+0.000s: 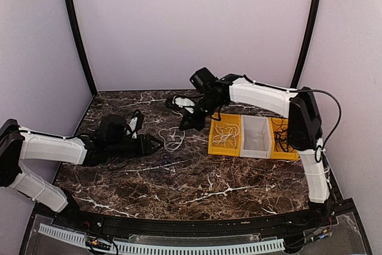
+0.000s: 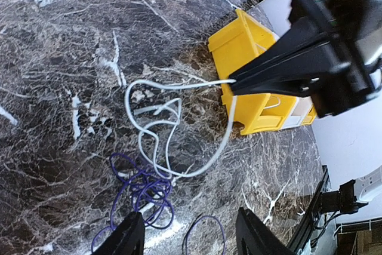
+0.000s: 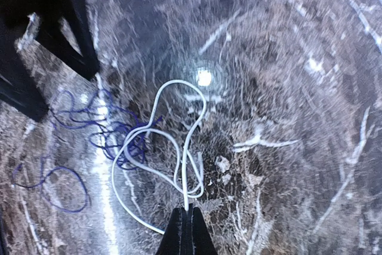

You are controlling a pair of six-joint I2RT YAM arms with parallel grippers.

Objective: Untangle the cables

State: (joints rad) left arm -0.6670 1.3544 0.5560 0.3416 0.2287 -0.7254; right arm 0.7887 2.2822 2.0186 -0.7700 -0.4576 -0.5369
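A white cable [image 3: 185,166] lies in loose loops on the dark marble table, with a thin purple cable [image 3: 129,148] just in front of it. My right gripper [image 3: 190,222] is shut on one strand of the white cable well above the table. In the left wrist view its closed tip [image 2: 234,82] holds the white cable [image 2: 193,174] beside a yellow bin [image 2: 239,46]. My left gripper [image 2: 191,234] is open, with the purple cable [image 2: 143,189] lying between and ahead of its fingers. In the top view the white cable [image 1: 174,140] lies between the left gripper [image 1: 154,143] and the right gripper [image 1: 184,126].
Three bins stand in a row at the right: a yellow one [image 1: 225,135] holding white cables, a pale one [image 1: 256,137], and a yellow one [image 1: 283,138] holding black cables. The dark object with a white patch [image 1: 179,101] is part of my right arm.
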